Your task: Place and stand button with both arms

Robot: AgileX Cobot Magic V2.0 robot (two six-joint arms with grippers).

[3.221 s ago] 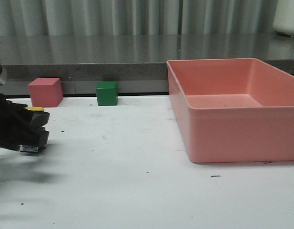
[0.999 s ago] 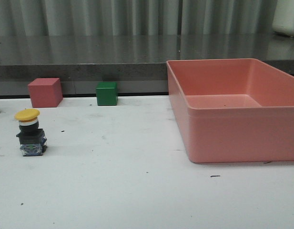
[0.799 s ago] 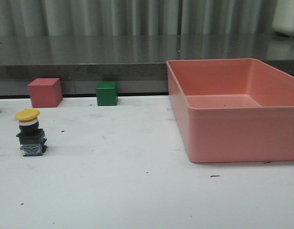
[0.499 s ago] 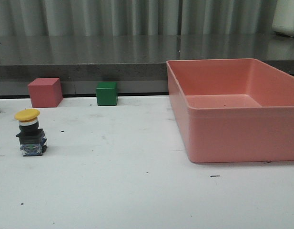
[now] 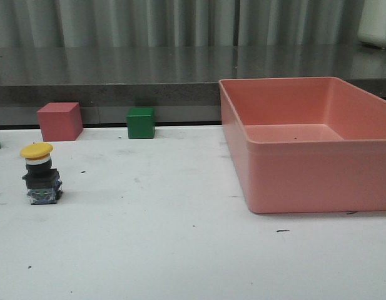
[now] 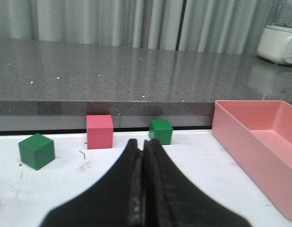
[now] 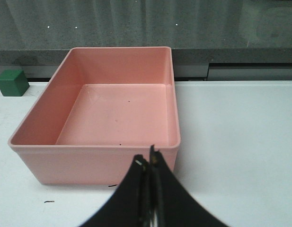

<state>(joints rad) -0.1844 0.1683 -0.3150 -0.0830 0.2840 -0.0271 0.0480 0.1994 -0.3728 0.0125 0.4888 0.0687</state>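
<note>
Nearest, front view: bare white worktop (image 5: 180, 250) with a few dark specks. Further in, at the left side: button (image 5: 40, 177) standing upright, yellow cap on top, pale collar below it, black body on bluish base, free of any claw and well apart from everything else. At the right: pink bin (image 5: 308, 140), open-topped, apparently empty apart from a speck or two on its floor, though the near inner corner is hidden by its wall. Along the far edge of the worktop: pink cube (image 5: 59, 120) behind the button, green cube (image 5: 141, 122) to its right, between pink cube and bin. Beyond: grey stone ledge (image 5: 117, 75), then pale curtain. No arm in front view. Left claw (image 6: 141, 163), wrist view: fingers pressed together, nothing between them. Right claw (image 7: 149, 182), wrist view: fingers likewise closed up tight, nothing gripped, raised before the bin's near wall.
</note>
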